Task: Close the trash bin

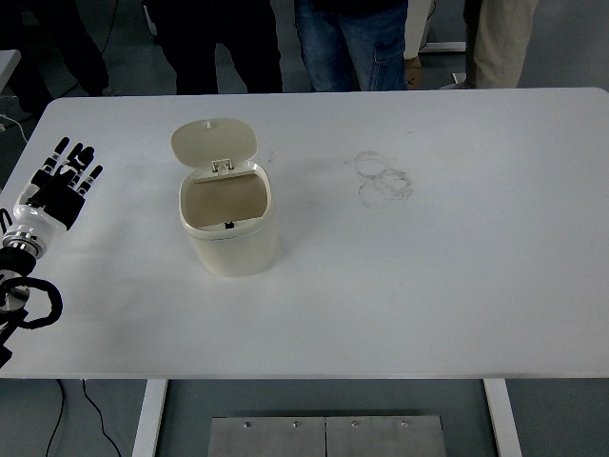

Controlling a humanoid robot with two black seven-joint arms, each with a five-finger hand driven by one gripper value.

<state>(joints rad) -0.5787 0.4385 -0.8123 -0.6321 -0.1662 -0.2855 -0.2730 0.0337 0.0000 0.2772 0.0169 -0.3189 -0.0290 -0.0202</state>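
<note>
Head view, trash bin lid up, left robot hand fingers spread, empty

I can read no text, label, brand or number on anything before me, nor near my hand.

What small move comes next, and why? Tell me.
Probably move the left hand leftward, away from the bin. The bin stands open, its lid tipped back on the far-side hinge, and the hand hovers open near the table's left edge, well apart from it. It must get behind the lid before pushing it down.
</note>
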